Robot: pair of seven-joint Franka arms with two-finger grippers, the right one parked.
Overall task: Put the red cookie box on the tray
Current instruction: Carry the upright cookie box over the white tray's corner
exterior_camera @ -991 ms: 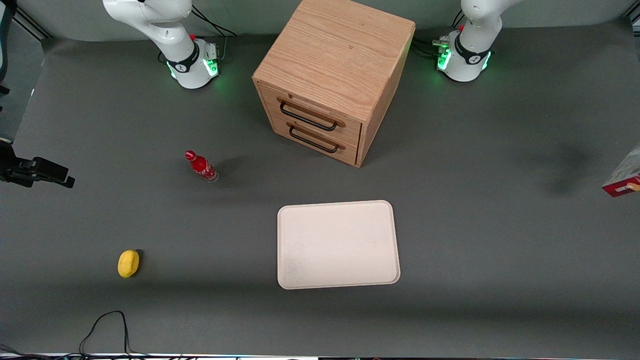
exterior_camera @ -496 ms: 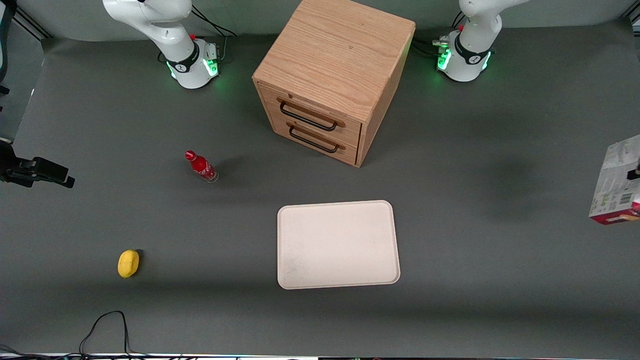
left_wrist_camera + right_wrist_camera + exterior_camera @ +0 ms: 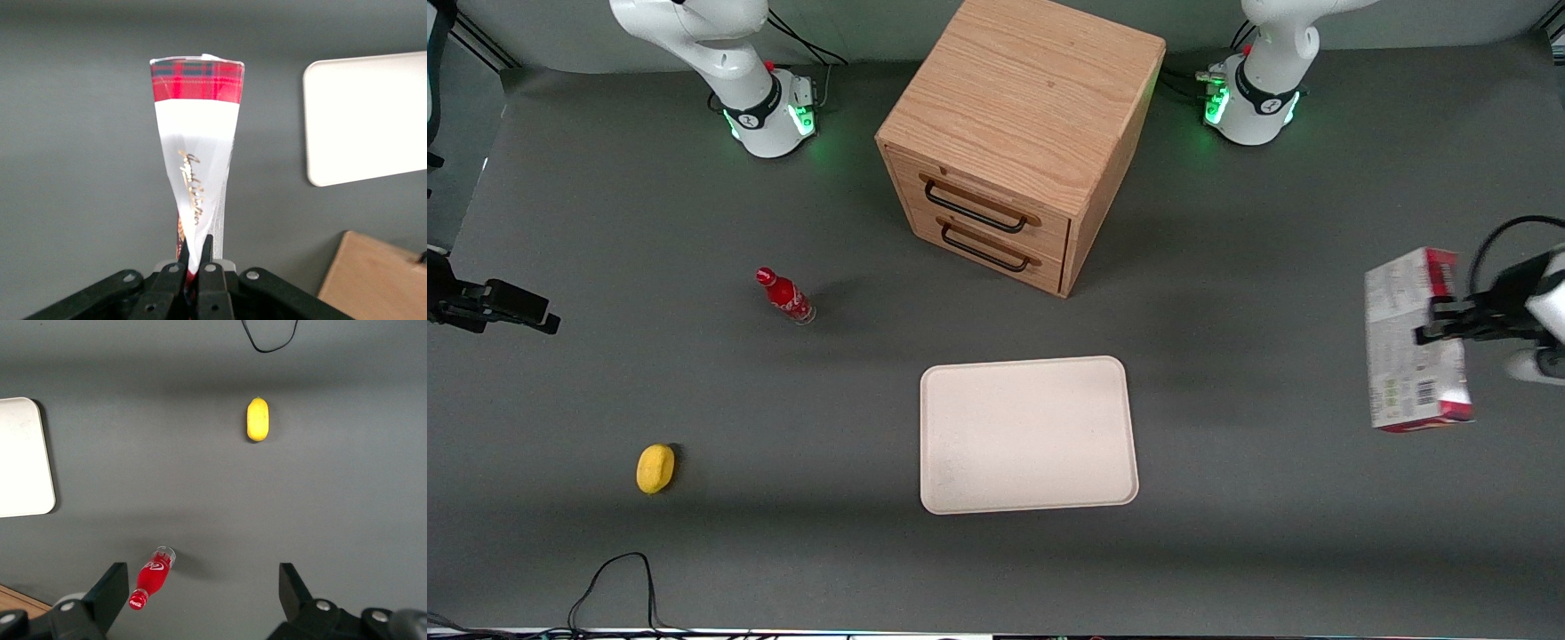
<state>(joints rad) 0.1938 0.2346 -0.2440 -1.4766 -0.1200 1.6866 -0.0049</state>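
The red cookie box (image 3: 1414,342), a flat thin carton showing its whitish printed back, is hanging above the grey table toward the working arm's end, its long axis running toward the front camera. The large cream-white rectangular tray (image 3: 1028,434) is lying well apart sideways, toward the table's middle. The black two-finger gripper (image 3: 1430,325) is pinching the box's edge.

Red cookie box (image 3: 1412,342): whitish-grey back, red tartan edge. Tray (image 3: 1028,435): cream-white. Tool (image 3: 1424,332): blk.
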